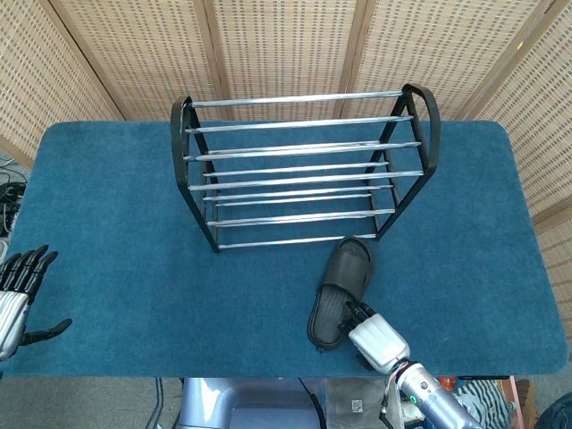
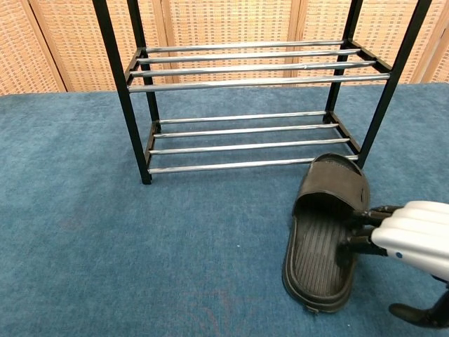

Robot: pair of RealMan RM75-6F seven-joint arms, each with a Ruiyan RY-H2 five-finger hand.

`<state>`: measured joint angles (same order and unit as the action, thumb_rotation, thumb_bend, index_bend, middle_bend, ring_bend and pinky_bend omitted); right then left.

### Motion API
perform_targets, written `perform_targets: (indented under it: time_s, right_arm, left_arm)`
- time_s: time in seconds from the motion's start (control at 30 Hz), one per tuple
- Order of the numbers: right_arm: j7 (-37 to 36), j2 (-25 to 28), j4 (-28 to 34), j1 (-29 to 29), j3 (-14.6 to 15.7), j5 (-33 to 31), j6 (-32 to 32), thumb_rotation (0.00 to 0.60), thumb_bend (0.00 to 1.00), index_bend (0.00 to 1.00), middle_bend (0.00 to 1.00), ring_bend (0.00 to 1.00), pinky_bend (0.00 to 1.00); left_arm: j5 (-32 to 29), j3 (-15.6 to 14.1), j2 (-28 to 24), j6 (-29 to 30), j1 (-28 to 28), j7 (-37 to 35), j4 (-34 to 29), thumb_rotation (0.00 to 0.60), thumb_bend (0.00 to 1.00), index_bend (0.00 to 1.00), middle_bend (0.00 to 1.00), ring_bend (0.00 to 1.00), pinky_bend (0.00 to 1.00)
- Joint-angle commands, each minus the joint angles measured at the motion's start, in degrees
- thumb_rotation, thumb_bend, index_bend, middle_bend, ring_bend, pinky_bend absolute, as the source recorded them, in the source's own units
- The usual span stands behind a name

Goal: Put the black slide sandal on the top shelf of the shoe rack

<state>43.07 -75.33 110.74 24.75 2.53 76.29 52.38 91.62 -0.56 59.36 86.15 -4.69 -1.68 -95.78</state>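
A: Where is the black slide sandal (image 2: pixel 324 232)?

B: On the blue worktop (image 1: pixel 116 232), just in front of the shoe rack (image 1: pixel 304 170) near its right end, sole down, toe strap toward the rack and heel toward the robot, lying at a slant.

A: And the right hand (image 2: pixel 414 237)?

B: Its fingers (image 2: pixel 361 228) reach onto the sandal's right edge and footbed. They touch it, but I cannot tell whether they actually clamp it. The left hand (image 1: pixel 18 295) hovers over the worktop's left edge, fingers apart, holding nothing.

A: How will it handle?

B: Likely light, rubbery and flexible, so it should bend if pinched at the heel. The ribbed footbed gives some grip. I'd take hold across the strap or the sidewall beside it, where it is stiffest, then lift it to the top shelf rails (image 1: pixel 299 112).
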Motion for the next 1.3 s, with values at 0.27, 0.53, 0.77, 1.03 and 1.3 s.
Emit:
perform_targets:
  time_s: [0.27, 0.53, 0.77, 1.03, 1.3]
  right_arm:
    - [-12.36, 2.52, -6.33, 6.93, 0.70, 19.80, -1.46, 0.600, 0.00, 0.00, 0.00, 0.00, 0.00]
    - [-9.81, 2.53, -5.99, 13.40, -3.00, 13.53, -10.98, 0.600, 0.00, 0.00, 0.00, 0.00, 0.00]
    - [-3.07, 0.28, -9.14, 18.23, -4.09, 9.28, -16.85, 0.600, 0.00, 0.00, 0.00, 0.00, 0.00]
    - [-4.38, -1.46, -13.15, 21.03, -2.78, 14.57, -16.27, 0.600, 0.00, 0.00, 0.00, 0.00, 0.00]
    - [-8.24, -3.24, -17.91, 23.22, -0.68, 19.59, -15.73, 0.600, 0.00, 0.00, 0.00, 0.00, 0.00]
  left_arm:
    - [0.11, -0.12, 0.20, -0.28, -0.12, 0.66, -0.02, 0.600, 0.00, 0.00, 0.00, 0.00, 0.00]
    - [-0.82, 0.21, 0.28, -0.77, -0.30, 0.78, -0.08, 0.600, 0.00, 0.00, 0.00, 0.00, 0.00]
    - [-2.19, 0.74, 0.24, -1.84, -0.80, 0.29, 0.17, 0.600, 0.00, 0.00, 0.00, 0.00, 0.00]
    - [-3.31, 1.01, 0.53, -3.44, -1.54, 0.78, 0.36, 0.600, 0.00, 0.00, 0.00, 0.00, 0.00]
    - [-4.04, 1.24, 0.94, -3.86, -1.77, 1.92, 0.21, 0.600, 0.00, 0.00, 0.00, 0.00, 0.00]
